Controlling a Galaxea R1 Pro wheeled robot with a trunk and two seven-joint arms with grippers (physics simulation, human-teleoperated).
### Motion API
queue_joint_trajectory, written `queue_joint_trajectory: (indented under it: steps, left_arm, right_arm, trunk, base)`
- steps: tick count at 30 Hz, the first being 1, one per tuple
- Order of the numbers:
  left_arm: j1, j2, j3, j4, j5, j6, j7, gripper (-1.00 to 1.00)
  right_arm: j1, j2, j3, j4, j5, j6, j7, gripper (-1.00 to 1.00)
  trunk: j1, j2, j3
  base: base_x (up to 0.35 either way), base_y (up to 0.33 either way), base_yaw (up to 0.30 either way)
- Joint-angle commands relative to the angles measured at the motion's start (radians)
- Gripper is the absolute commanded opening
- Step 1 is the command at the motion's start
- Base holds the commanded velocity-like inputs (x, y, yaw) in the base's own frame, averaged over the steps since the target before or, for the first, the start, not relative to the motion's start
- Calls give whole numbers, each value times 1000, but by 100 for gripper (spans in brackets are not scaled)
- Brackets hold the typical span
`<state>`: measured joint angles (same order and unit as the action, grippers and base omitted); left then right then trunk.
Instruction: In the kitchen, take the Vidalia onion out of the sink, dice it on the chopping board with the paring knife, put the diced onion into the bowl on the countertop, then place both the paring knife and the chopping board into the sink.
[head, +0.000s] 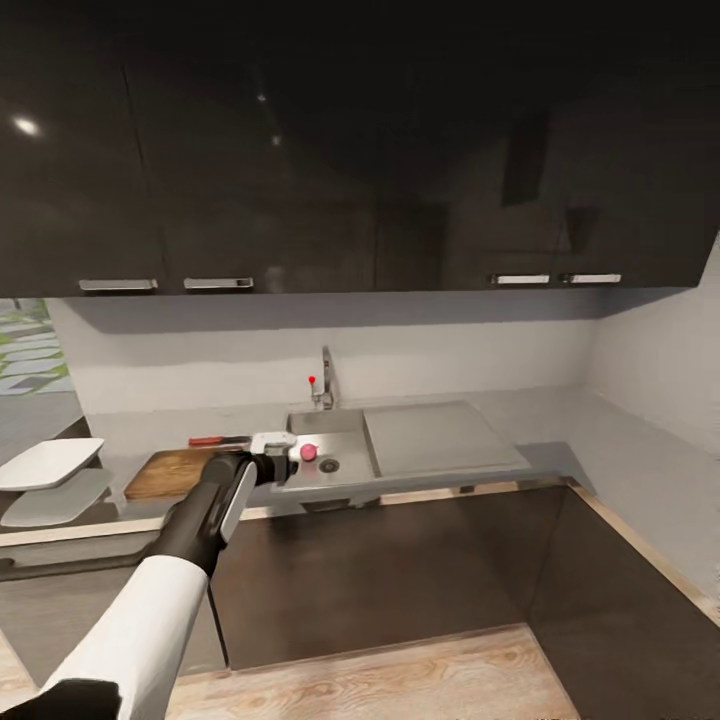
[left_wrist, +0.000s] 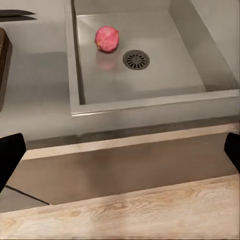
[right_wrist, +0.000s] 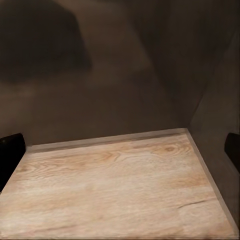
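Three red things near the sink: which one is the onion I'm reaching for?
The Vidalia onion is the round pinkish ball lying in the sink beside the drain. The red knob sits up on the tap; the paring knife lies behind the chopping board.

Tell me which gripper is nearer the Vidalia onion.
Left. The left gripper hovers open at the sink edge, just short of the Vidalia onion lying by the drain. The right gripper hangs low, open, facing the wood floor and cabinets.
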<state>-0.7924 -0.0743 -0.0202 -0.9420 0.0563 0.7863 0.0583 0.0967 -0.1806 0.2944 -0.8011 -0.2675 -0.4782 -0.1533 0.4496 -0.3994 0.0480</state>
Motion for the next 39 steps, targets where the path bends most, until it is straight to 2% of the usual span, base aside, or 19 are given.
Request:
queue_joint_trajectory:
  steps: [1, 9, 18, 39]
  left_arm:
    - [-5, 0, -1, 15, 5, 3, 7, 100]
    - [-14, 8, -5, 30, -2, 2, 46, 100]
    - [-14, 22, -6, 42, -2, 3, 52, 100]
    - [-14, 24, -6, 90, -1, 1, 52, 100]
  right_arm:
    - [0, -1, 6, -1, -6, 2, -8, 100]
    - [0, 0, 6, -1, -7, 12, -8, 100]
    - [0, 0, 5, -1, -7, 15, -8, 100]
    - [0, 0, 5, 0, -6, 18, -8, 100]
  trunk:
    - [0, -1, 0]
    - [0, -1, -5]
    - [0, -1, -19]
    - [0, -1, -53]
  base:
    - [0, 0, -36]
    - [0, 0, -11]
    - [40, -6, 0]
    - [294, -161, 0]
